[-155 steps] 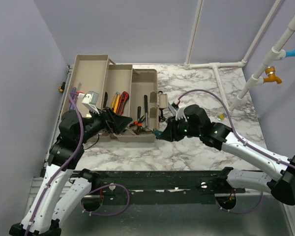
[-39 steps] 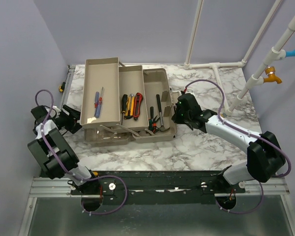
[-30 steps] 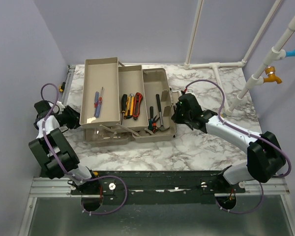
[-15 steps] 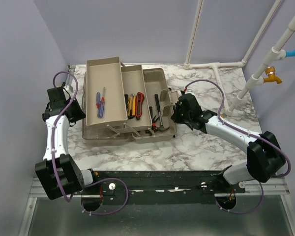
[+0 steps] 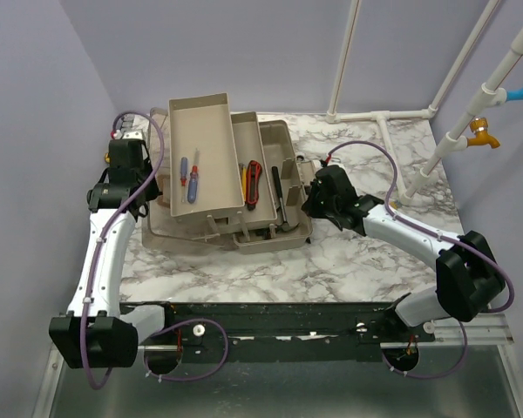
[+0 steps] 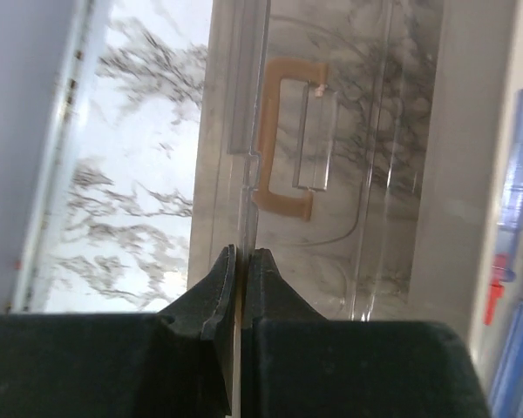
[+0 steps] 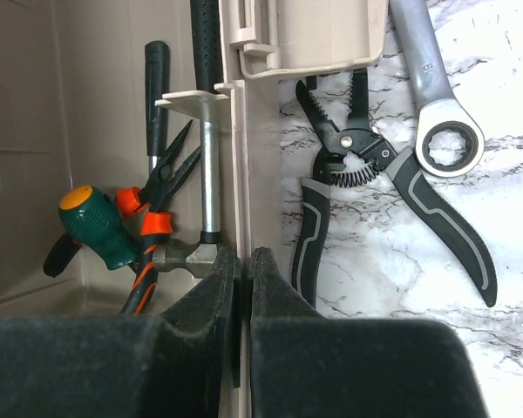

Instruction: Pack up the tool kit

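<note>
The beige tool kit [image 5: 277,131] stands open at the table's back left, its stepped trays swung partly over the base. The top tray [image 5: 202,106] holds blue and red screwdrivers [image 5: 188,178]; a red cutter [image 5: 254,178] lies in the middle tray. My left gripper [image 5: 139,174] is shut on the edge of the clear lid [image 6: 349,200], whose beige handle [image 6: 275,139] shows ahead. My right gripper [image 5: 310,202] is shut on the kit's right wall [image 7: 240,157]. Inside that wall lie a hammer [image 7: 209,183], a green-handled screwdriver [image 7: 91,222] and orange pliers [image 7: 152,231].
On the marble just outside the kit's right wall lie black wire strippers [image 7: 353,161] and a ring spanner [image 7: 436,104]. White pipes [image 5: 379,115] run along the back right of the table. The purple side wall stands close to the kit's left side.
My left arm swung up to the kit's left side and its jaws shut on the lid's edge. The trays have swung right, folding over the base. The right gripper shut on the kit's right wall.
</note>
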`<state>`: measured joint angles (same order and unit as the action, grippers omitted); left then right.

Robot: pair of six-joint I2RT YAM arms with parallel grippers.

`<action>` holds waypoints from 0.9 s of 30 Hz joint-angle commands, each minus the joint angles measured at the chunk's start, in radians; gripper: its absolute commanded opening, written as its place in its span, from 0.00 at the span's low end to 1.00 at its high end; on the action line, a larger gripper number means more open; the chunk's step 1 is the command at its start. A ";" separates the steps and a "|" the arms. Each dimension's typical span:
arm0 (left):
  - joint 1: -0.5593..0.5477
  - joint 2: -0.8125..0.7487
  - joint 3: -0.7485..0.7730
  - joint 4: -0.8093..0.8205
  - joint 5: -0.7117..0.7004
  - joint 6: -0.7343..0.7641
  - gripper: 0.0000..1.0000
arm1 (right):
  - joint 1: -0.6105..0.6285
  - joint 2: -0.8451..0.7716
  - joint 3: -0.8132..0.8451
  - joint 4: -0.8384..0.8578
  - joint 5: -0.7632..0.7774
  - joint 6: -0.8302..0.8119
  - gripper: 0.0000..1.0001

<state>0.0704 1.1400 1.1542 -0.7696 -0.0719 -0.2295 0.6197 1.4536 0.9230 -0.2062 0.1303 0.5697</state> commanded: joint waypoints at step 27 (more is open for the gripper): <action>-1.027 0.486 0.442 0.323 -1.258 0.451 0.00 | 0.152 -0.290 0.042 -0.261 0.478 0.286 0.68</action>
<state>-0.9089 1.5345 1.5597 -0.6334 -1.2232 0.1097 0.7708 1.2877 0.9363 -0.3714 0.4023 0.7715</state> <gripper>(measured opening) 0.044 0.651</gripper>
